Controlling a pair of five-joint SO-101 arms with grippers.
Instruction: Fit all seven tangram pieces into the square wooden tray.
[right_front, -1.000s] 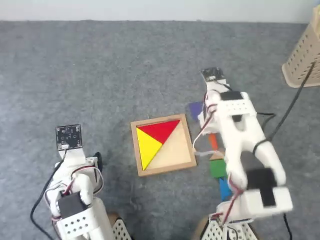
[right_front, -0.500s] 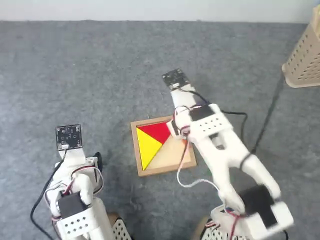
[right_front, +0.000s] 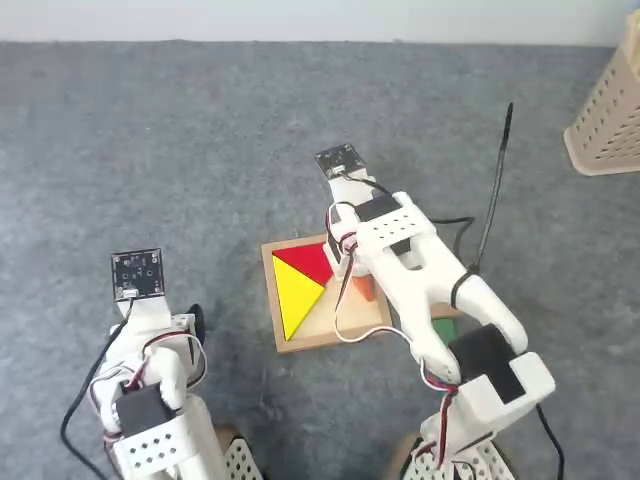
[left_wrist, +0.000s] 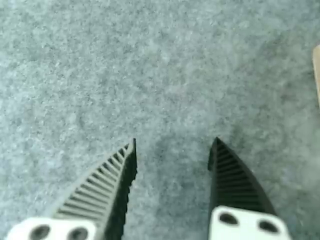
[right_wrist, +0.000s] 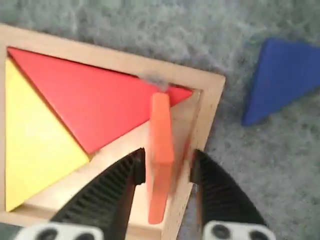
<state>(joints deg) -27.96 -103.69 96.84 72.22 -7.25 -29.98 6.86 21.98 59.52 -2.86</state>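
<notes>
Right tool (right_wrist: 167, 152) clenched on the orange piece (right_wrist: 161, 125), held on edge over the tray (right_wrist: 210, 107) corner by the red triangle (right_wrist: 95, 95) tip, with the yellow triangle (right_wrist: 35, 130) seated alongside. Blue triangle (right_wrist: 282, 75) lies on the counter (left_wrist: 150, 60) just outside the tray; green piece (right_front: 440, 328) is partly hidden under the right arm. Left tool (left_wrist: 172, 147) released, over grey counter.
</notes>
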